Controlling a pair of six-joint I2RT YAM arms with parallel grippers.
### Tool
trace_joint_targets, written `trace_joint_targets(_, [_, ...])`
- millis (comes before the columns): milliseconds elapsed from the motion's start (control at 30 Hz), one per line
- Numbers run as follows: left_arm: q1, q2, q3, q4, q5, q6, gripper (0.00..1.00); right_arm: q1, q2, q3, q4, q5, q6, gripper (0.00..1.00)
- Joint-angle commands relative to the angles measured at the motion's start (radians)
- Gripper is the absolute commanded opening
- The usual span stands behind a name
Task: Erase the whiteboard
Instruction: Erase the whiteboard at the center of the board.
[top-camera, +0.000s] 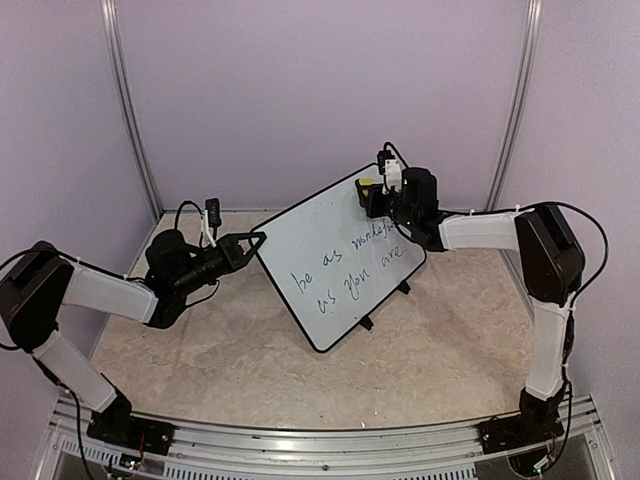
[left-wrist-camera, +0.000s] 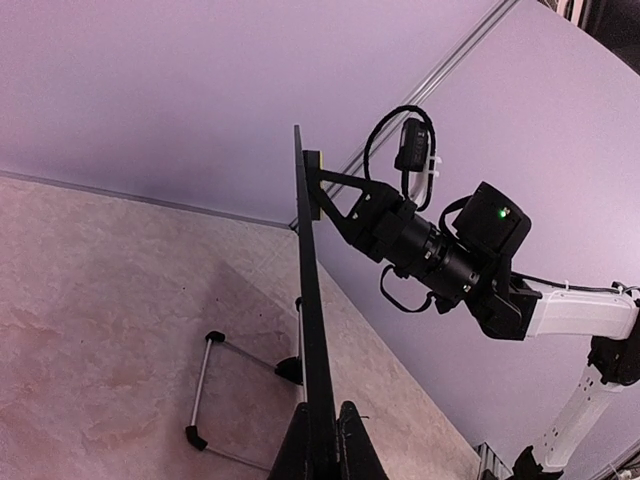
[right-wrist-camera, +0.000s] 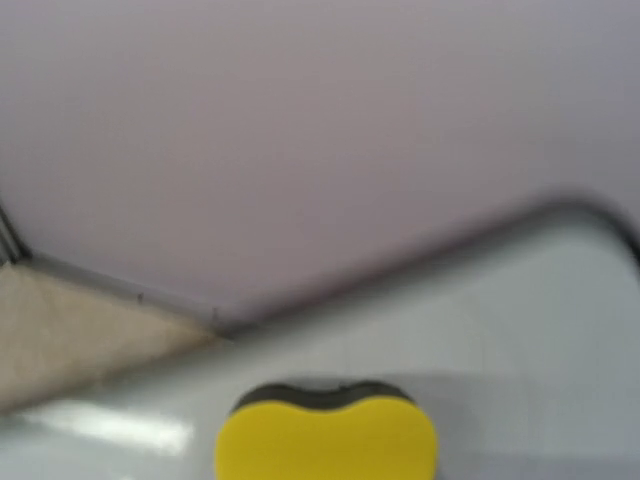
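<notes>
The whiteboard (top-camera: 330, 290) stands tilted on the table, with dark handwriting (top-camera: 352, 263) across its lower half. My left gripper (top-camera: 256, 240) is shut on its left corner; in the left wrist view the board (left-wrist-camera: 311, 300) shows edge-on between the shut fingers (left-wrist-camera: 292, 445). At the board's top corner my right gripper (top-camera: 370, 192) is shut on a yellow sponge (top-camera: 367, 184), which is pressed against the white face. Up close, the sponge (right-wrist-camera: 327, 440) lies flat on the board (right-wrist-camera: 520, 330), above the writing. The right fingers themselves are out of the right wrist view.
The board's silver metal stand (left-wrist-camera: 205, 385) rests on the beige table (top-camera: 200, 350) behind it, with its feet (top-camera: 366, 323) showing under the lower edge. Lilac walls close the back and both sides.
</notes>
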Motion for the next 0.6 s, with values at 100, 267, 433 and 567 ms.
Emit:
trace_joint_targets(100, [-0.026, -0.032, 0.002, 0.088, 0.102, 0.044, 0.0, 0.0, 0.11, 0.209, -0.113, 0.031, -0.036, 0.07])
trace_joint_targets(267, [-0.026, -0.034, 0.002, 0.086, 0.101, 0.046, 0.0, -0.007, 0.084, 0.147, -0.109, 0.031, -0.046, 0.06])
trace_joint_targets(433, [-0.026, -0.027, 0.003, 0.09, 0.103, 0.041, 0.0, -0.008, 0.011, -0.021, -0.044, 0.031, -0.046, 0.07])
trace_joint_targets(567, [-0.026, -0.027, 0.003, 0.093, 0.105, 0.039, 0.0, -0.03, -0.02, -0.119, -0.002, 0.027, -0.025, 0.07])
